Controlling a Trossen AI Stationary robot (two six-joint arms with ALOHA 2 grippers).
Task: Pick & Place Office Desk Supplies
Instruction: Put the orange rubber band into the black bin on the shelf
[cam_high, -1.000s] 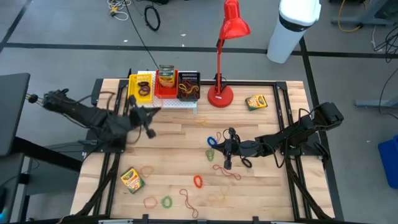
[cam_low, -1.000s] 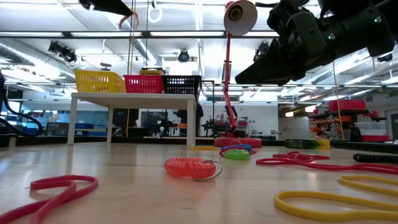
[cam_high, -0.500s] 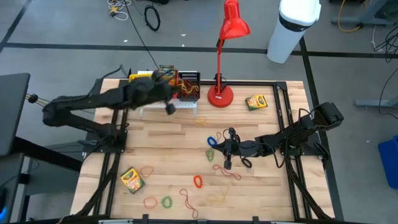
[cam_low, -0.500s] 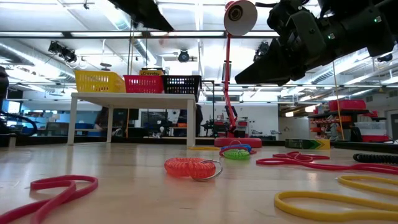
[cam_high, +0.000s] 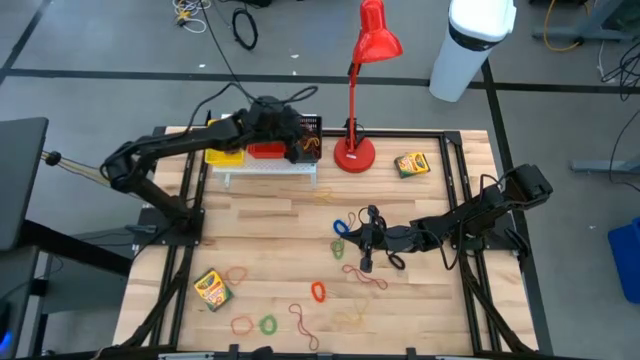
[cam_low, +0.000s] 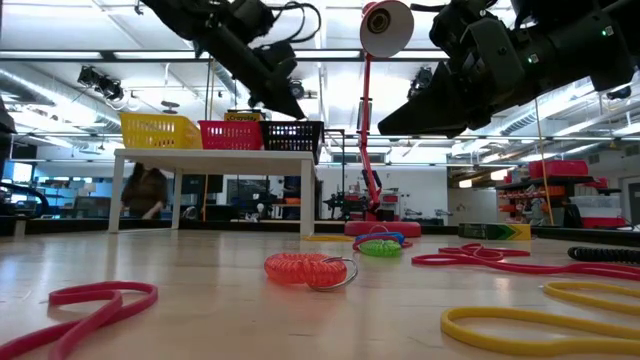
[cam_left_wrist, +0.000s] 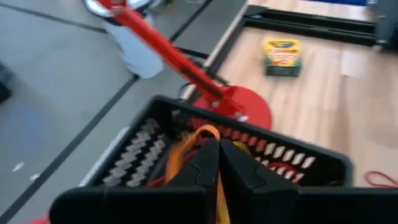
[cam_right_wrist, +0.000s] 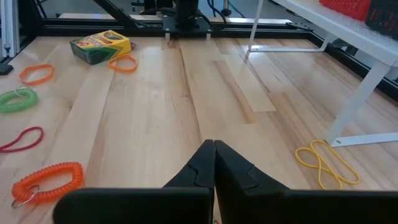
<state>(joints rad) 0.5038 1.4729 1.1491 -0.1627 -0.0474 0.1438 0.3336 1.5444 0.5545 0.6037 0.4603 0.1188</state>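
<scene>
My left gripper (cam_high: 298, 150) hangs over the black basket (cam_left_wrist: 261, 155) on the white rack (cam_high: 268, 168) at the table's far side, shut on an orange-yellow rubber band (cam_left_wrist: 194, 135). My right gripper (cam_right_wrist: 213, 148) is shut on nothing, low over the table's middle (cam_high: 352, 240). One crayon box (cam_high: 411, 164) lies flat at the far right, another (cam_high: 210, 288) at the near left. Loose bands lie on the wood: a red coil (cam_high: 318, 291), a green loop (cam_high: 268, 323), a blue one (cam_high: 340, 228). My left gripper pinches the rubber band between its two shut fingers. A loop (cam_left_wrist: 186, 140) stands out beside the fingertips and a yellow strand (cam_left_wrist: 219, 200) runs back between the fingers. The fingers slant downward over the black basket's near rim. The band is lifted clear.
A yellow basket (cam_high: 222, 150) and a red basket (cam_high: 265, 152) stand beside the black one on the rack. The red desk lamp (cam_high: 354, 150) stands just right of the rack. Bare wood lies between the rack and the bands.
My left gripper has swung from the table's left middle toward the far edge and to the right, passing over the yellow and red baskets to the black one, still shut on the band.
</scene>
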